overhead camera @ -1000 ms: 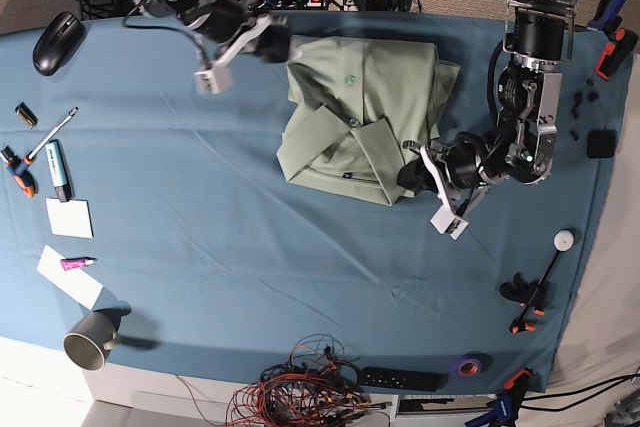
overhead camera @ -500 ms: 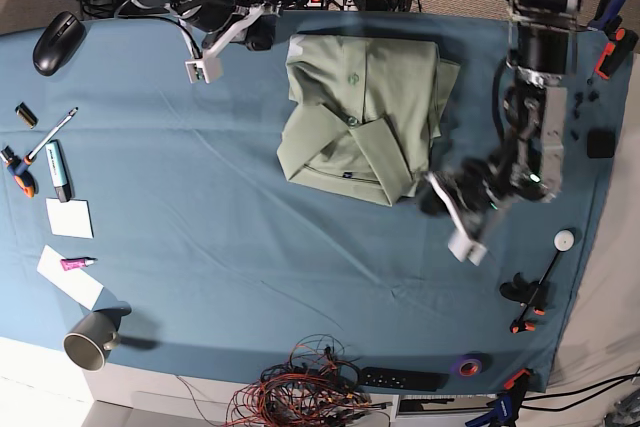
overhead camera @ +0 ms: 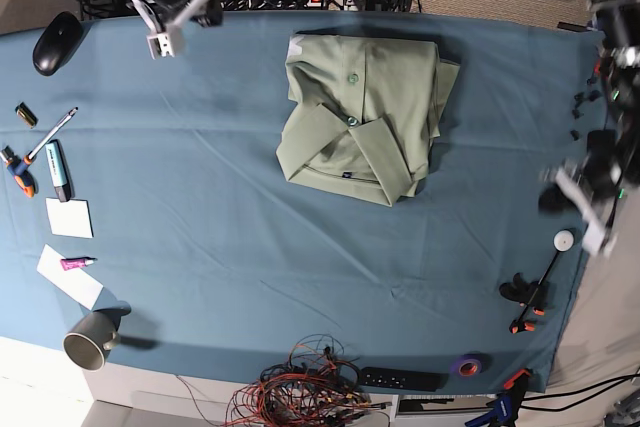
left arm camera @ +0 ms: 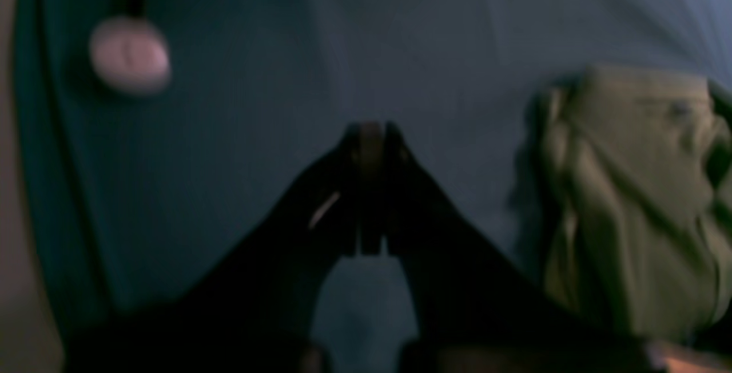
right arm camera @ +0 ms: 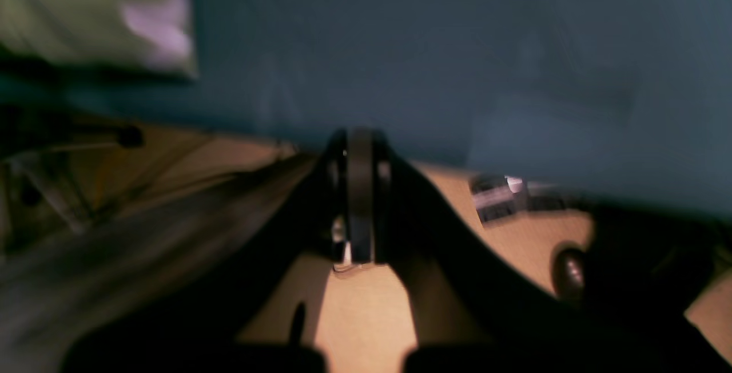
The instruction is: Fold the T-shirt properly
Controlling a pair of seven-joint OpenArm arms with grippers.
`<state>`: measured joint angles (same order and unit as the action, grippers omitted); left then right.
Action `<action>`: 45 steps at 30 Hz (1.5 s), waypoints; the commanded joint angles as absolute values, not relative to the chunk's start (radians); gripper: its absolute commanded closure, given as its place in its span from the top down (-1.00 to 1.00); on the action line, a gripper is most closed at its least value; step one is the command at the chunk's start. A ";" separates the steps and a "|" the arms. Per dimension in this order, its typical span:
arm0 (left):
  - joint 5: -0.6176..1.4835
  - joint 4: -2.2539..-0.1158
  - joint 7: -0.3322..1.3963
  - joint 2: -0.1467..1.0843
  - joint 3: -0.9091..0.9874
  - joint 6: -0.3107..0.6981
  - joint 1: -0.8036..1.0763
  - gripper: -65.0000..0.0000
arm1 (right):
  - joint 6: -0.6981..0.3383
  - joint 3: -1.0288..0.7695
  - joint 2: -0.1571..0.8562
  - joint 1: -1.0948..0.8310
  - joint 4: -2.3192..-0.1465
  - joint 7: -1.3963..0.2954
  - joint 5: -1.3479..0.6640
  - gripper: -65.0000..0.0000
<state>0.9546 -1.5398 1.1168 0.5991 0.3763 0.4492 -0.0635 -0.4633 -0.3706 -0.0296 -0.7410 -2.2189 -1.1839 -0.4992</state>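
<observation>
The T-shirt (overhead camera: 360,117), pale sage green with its collar showing, lies folded into a compact packet on the teal cloth at the back middle. No gripper touches it. My left gripper (overhead camera: 597,235) hangs blurred at the table's right edge, well to the right of the shirt. In the left wrist view this gripper (left arm camera: 370,133) is shut and empty over the cloth, with the T-shirt (left arm camera: 629,201) off to the right. My right gripper (overhead camera: 160,43) sits at the back left edge. In its own view the right gripper (right arm camera: 360,141) is shut and empty, with the T-shirt (right arm camera: 86,7) at top left.
A white ball-ended tool (overhead camera: 564,240) and black-and-orange clamp (overhead camera: 522,297) lie near the right edge. A mouse (overhead camera: 56,41), pens (overhead camera: 55,169), paper notes (overhead camera: 69,218) and a cup (overhead camera: 92,338) sit on the left. A purple tape roll (overhead camera: 468,364) and a cable tangle (overhead camera: 300,387) line the front edge.
Both arms have pulled away from the folded shirt. The left arm swung out to the right table edge. The right arm drew back to the far left corner. The shirt stays put.
</observation>
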 commanded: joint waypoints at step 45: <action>0.100 -0.678 0.197 0.285 -0.043 0.088 0.335 -1.00 | -0.329 -0.317 0.146 -0.148 -0.280 -0.127 0.016 -1.00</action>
<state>0.0998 -0.6720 0.2028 0.2821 -0.0444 0.0795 0.3279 -0.3202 -0.3138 0.1329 -0.1471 -0.2733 -0.1406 0.0238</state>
